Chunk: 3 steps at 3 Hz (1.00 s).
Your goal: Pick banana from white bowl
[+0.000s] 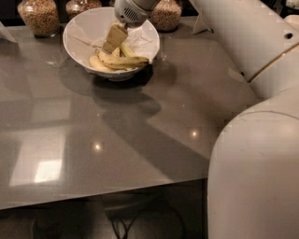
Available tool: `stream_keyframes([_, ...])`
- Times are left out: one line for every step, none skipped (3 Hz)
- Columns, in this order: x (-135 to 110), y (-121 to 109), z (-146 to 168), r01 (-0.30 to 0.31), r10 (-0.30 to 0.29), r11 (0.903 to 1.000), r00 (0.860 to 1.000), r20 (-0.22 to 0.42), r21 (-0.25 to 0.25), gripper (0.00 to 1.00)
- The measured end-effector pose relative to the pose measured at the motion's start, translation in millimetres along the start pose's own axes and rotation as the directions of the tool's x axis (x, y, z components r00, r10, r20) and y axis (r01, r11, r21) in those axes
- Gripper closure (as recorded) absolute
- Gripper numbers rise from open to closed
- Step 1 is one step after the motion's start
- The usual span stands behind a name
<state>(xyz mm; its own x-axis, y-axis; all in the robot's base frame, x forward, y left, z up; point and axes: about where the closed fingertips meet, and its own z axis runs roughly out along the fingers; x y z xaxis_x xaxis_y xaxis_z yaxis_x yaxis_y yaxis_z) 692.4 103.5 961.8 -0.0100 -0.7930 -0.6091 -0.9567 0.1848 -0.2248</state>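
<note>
The white bowl (77, 44) stands at the far side of the grey table, lined with crumpled white paper. Several yellow bananas lie in it. The front banana (125, 60) is curved with brown flecks and a dark end at the right. My gripper (111, 43) reaches down into the bowl from above, its pale finger (115, 37) just above the bananas at their left-middle. The arm crosses the top of the view and its large white body fills the right side.
Three glass jars of grain stand behind the bowl: jar one (39, 16), jar two (79, 6), jar three (164, 15). The grey table (140, 140) runs to a front edge near the bottom. The arm's shadow lies across the table's middle.
</note>
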Motion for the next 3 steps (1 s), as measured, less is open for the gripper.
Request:
stream_keyframes([5.8, 2.5, 17.4, -0.035, 0.034, 0.9989, 0.999, -0.021, -0.030, 0.55])
stream_keyframes([13.1, 6.5, 31.3, -0.067, 0.065, 0.9962, 0.997, -0.040, -0.056, 0.51])
stream_keyframes([20.8, 11.0, 43.9, -0.096, 0.091, 0.9921, 0.994, -0.060, -0.080, 0.40])
